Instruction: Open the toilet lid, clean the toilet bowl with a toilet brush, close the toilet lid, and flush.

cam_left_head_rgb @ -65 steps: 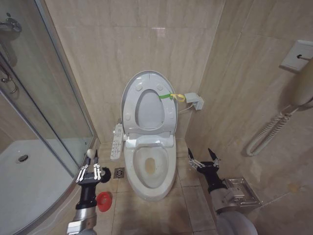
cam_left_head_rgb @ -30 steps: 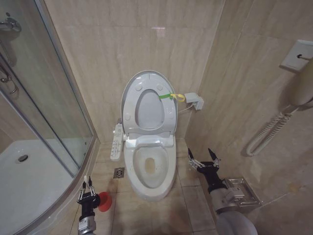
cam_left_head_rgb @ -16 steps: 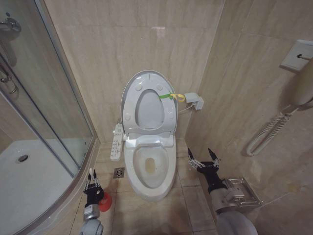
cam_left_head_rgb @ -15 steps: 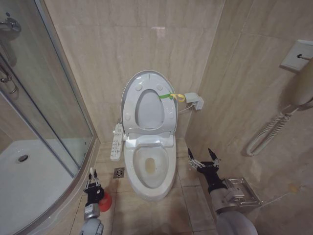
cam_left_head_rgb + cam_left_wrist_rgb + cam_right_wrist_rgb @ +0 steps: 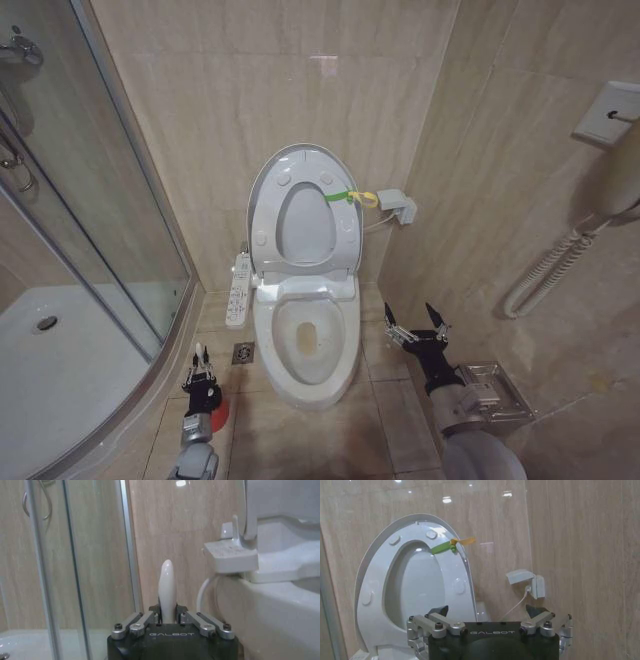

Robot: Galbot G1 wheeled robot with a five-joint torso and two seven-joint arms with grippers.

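The toilet lid (image 5: pixel 300 205) stands raised against the wall, with the seat ring up against it; it is also in the right wrist view (image 5: pixel 415 588). Below it the toilet bowl (image 5: pixel 305 345) lies uncovered. On the floor to its left sits the red cup holder (image 5: pixel 214 414). My left gripper (image 5: pixel 200 377) hangs just above the holder, shut on the white handle of the toilet brush (image 5: pixel 198 352). That handle (image 5: pixel 166 588) sticks up between the left gripper's (image 5: pixel 167 612) fingers; the brush head is hidden. My right gripper (image 5: pixel 416 326) waits open to the right of the bowl (image 5: pixel 487 612).
A long white button panel (image 5: pixel 238 288) juts from the bowl's left side. A floor drain (image 5: pixel 245 352) lies between the holder and the bowl. The curved glass shower enclosure (image 5: pixel 110 260) closes off the left. A metal box (image 5: pixel 495 390) and a coiled cord (image 5: pixel 550 275) are at the right wall.
My left gripper, holding the brush handle, has shifted right toward the bowl and a little forward over the red holder. The right arm has not moved.
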